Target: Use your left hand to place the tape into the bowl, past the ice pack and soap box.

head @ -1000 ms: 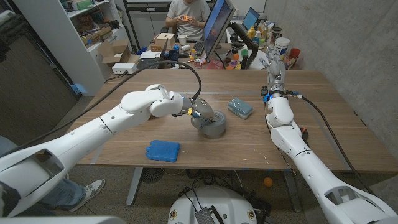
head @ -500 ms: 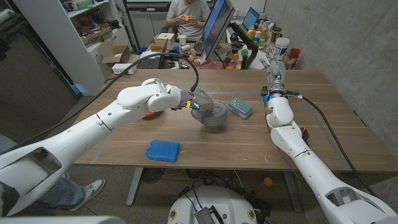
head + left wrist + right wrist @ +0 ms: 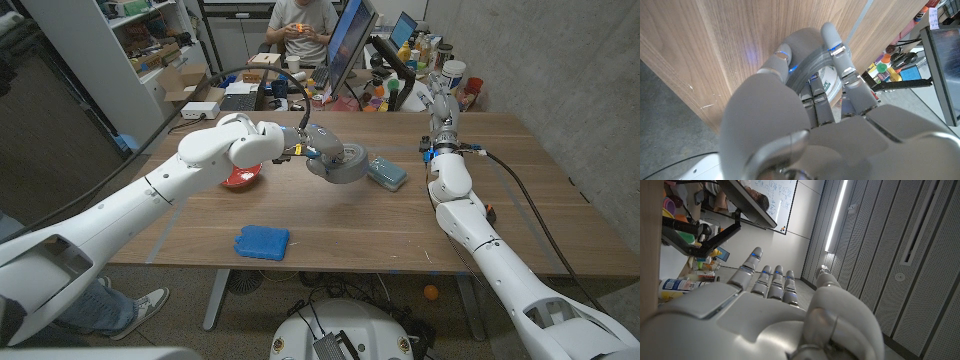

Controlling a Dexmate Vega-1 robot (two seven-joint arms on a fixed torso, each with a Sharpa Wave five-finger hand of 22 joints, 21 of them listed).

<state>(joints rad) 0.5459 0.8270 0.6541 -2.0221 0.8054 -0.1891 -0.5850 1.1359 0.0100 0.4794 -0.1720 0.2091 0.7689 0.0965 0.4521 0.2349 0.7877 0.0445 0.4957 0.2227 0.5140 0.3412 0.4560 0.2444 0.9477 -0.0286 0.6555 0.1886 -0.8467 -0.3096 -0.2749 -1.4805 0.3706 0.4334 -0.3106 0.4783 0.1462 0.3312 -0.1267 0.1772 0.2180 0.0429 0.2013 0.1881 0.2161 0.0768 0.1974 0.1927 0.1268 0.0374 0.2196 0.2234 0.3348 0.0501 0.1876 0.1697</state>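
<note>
The tape (image 3: 345, 163), a grey roll, is gripped in the left hand (image 3: 318, 150) above the bench (image 3: 400, 225), just beside the teal soap box (image 3: 386, 173). In the left wrist view the fingers (image 3: 838, 50) wrap around the roll, and the small print on its inner core is too blurred to read. The red bowl (image 3: 242, 178) is mostly hidden behind the left arm. The blue ice pack (image 3: 263, 241) lies near the front edge. The right hand (image 3: 441, 108) stands raised at the far side, fingers straight, holding nothing.

A wooden table (image 3: 520, 190) stands before a cluttered desk with a monitor (image 3: 347, 42), grey shelving (image 3: 100, 60) alongside.
</note>
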